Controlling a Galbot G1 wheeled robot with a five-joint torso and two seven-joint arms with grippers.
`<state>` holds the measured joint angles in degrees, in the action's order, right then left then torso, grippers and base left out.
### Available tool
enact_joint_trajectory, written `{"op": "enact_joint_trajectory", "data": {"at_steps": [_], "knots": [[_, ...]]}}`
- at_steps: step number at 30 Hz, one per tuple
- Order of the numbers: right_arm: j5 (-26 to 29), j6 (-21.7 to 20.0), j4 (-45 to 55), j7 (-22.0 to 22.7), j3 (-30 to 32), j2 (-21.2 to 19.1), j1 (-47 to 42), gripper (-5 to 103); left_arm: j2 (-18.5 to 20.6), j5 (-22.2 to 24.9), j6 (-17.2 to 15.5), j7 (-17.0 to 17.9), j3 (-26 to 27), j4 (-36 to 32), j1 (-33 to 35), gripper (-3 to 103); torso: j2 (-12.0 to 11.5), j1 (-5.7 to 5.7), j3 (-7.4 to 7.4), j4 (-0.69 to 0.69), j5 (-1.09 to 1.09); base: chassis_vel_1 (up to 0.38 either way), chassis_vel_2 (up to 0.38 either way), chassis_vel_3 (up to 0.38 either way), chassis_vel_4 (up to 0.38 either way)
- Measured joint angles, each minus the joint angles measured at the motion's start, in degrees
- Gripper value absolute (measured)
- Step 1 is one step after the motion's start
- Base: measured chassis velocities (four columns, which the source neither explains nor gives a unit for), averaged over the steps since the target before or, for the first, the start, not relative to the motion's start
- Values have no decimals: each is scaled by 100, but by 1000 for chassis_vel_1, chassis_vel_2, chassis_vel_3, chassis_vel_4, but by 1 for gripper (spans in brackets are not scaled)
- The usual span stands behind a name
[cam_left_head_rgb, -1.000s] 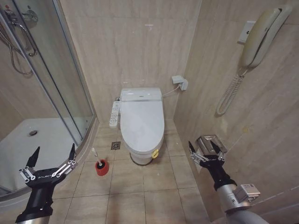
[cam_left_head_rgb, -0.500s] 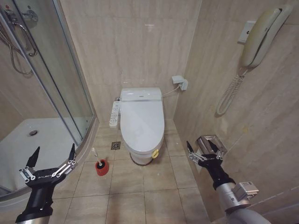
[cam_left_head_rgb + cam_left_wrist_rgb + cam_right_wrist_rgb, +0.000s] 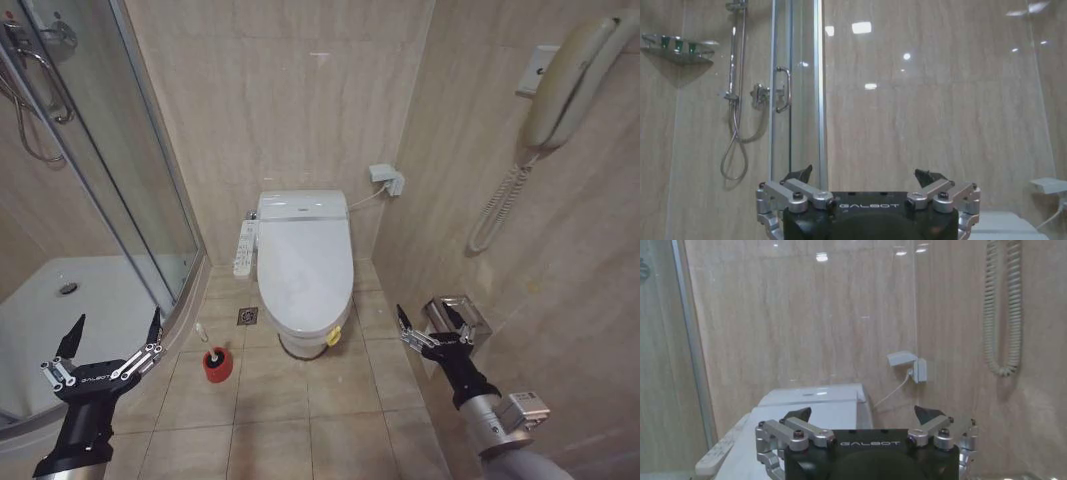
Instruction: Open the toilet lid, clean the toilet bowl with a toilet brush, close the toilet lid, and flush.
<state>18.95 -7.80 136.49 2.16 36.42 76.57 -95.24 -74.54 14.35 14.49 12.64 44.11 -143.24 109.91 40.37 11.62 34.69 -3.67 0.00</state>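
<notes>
Head view: toilet lid (image 3: 304, 262) is seen shut against the back wall; nothing is judged done.
Toilet brush (image 3: 214, 362): left in its holder on the floor.
Left gripper (image 3: 108, 345): fingers spread, empty.
Right gripper (image 3: 432, 320): fingers spread, empty.

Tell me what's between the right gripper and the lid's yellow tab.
Head view: bare floor tiles separate the right gripper, open, from the yellow tab on the closed lid. Nothing stands in that gap.

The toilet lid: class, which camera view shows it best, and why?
The head view: the whole closed toilet lid shows, down to its yellow front tab. The right wrist view catches part of it behind the right gripper. The left wrist view faces the shower.
</notes>
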Motion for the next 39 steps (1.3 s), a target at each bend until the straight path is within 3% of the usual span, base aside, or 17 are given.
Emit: {"op": "enact_joint_trajectory", "data": {"at_steps": [29, 39], "knots": [[24, 16, -200, -21, -73, -18, 79, 100, 0, 0, 0, 0, 0, 0, 0, 100, -1, 2, 1, 2, 1, -129, 120, 128, -130], [-293, 555, -614, -478, -108, 60, -861, 100, 0, 0, 0, 1, 0, 0, 0, 100, -1, 4, 1, 0, 0, -95, 106, 103, -102]]}}
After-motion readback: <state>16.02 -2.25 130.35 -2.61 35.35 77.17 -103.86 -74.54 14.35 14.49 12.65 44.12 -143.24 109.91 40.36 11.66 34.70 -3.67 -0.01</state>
